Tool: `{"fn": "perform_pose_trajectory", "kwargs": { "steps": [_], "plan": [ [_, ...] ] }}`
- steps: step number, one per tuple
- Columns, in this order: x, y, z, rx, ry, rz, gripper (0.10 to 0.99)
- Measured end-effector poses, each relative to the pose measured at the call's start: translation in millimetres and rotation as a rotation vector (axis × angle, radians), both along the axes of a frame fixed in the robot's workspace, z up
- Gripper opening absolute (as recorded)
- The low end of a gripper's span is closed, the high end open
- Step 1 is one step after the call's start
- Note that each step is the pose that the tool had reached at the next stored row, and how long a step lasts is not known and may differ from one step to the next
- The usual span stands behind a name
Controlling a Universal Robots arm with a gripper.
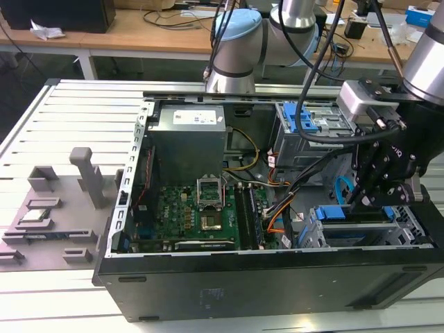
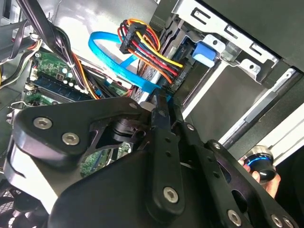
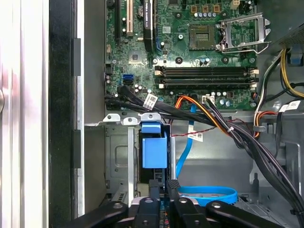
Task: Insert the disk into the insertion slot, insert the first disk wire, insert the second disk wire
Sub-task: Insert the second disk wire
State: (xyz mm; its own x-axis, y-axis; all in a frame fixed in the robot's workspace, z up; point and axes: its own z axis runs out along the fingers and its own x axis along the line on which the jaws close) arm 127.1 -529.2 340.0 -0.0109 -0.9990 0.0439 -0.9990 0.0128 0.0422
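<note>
An open desktop computer case (image 1: pixel 277 277) lies on its side on a ribbed metal tabletop (image 1: pixel 69 118), with the green motherboard (image 1: pixel 201 215) facing up. The black tool (image 1: pixel 380 198) of the robot arm hangs inside the case at the end on the exterior view's right, directly above the low perforated metal insertion slot (image 1: pixel 409 232).

The disk (image 1: pixel 347 229), clipped in its bright blue plastic frame, sits in that slot just below the tool. In the exterior view its long axis runs roughly across the picture, along the length of the case, with the blue frame edge facing up and toward the motherboard. In the first wrist view the blue frame's tab (image 3: pixel 154 147) sits just ahead of the fingertips (image 3: pixel 173 186), and the metal wall of the slot (image 3: pixel 118 156) stands beside it.

The fingers are drawn close together with only a narrow gap between them. Whether they pinch anything cannot be told; in the second wrist view their tips (image 2: pixel 159 102) reach a flat blue data cable (image 2: pixel 114 52) and a black connector with red, yellow and orange wires (image 2: pixel 142 45) at the end of the disk.

The blue cable loops on the case floor close to the tool (image 3: pixel 209 194). A thick bundle of black cables (image 3: pixel 228 130) crosses from the motherboard past the slot. Behind the tool stands a taller grey bay with a blue latch (image 1: pixel 305 121). Grey plastic fixtures (image 1: pixel 62 201) rest on the tabletop, well away from the tool
</note>
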Motion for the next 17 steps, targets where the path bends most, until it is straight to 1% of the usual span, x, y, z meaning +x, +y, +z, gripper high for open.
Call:
{"fn": "perform_pose_trajectory", "kwargs": {
  "steps": [2, 3, 4, 6, 7, 8, 10, 11, 12, 17],
  "plan": [
    [0.0, 0.0, 0.8, 0.000, 0.0001, 0.000, 0.239],
    [0.0, 0.0, 5.0, 0.000, 0.0001, 0.000, 0.239],
    [0.0, 0.6, 12.1, 0.000, 0.0001, 0.000, 0.239],
    [0.0, 4.1, 23.2, 0.000, 0.0001, 0.000, 0.239],
    [0.0, 5.4, 24.5, 0.000, 0.0001, 0.000, 0.239],
    [0.0, 7.0, 26.5, 0.000, 0.0001, 0.000, 0.224],
    [0.0, 10.5, 33.4, 0.000, 0.0001, 0.000, 0.106],
    [0.0, 11.4, 38.0, 0.000, 0.0001, 0.000, 0.106],
    [0.0, 11.6, 39.9, -0.001, 0.0001, 0.000, 0.106],
    [0.0, 11.6, 40.5, 0.000, 0.0001, 0.000, 0.106]
  ]
}}
